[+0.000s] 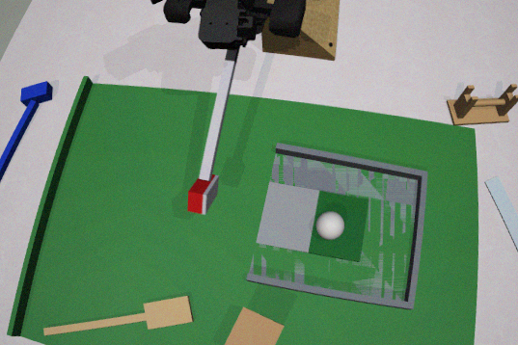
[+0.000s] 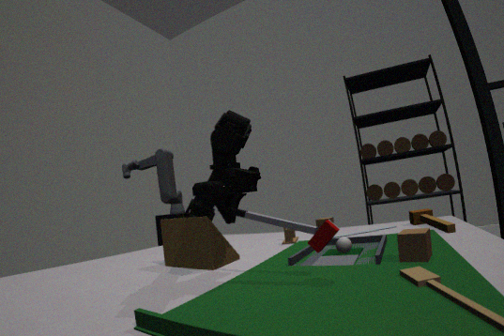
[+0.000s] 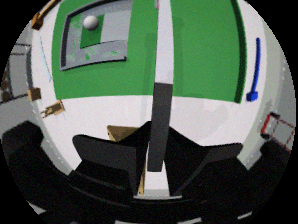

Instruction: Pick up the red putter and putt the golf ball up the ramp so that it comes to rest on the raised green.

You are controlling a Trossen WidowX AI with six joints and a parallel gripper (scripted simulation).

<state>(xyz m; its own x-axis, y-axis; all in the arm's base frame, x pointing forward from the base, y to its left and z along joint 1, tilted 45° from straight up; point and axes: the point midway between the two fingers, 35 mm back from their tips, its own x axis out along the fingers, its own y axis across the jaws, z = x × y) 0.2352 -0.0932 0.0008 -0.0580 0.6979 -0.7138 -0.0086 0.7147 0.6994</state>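
My gripper is shut on the dark grip of the red putter at the top of the overhead view. The putter's pale shaft runs down to its red head, which hangs above the green mat, left of the ramp. The white golf ball sits on the dark green raised square inside the grey frame, just right of the grey ramp. In the side view the red head is lifted near the ball. The wrist view shows the shaft and the ball.
A blue putter lies off the mat at the left. A wooden putter and a wooden block lie at the mat's front. A wooden wedge stands by the arm. A small wooden stand and a pale strip lie at the right.
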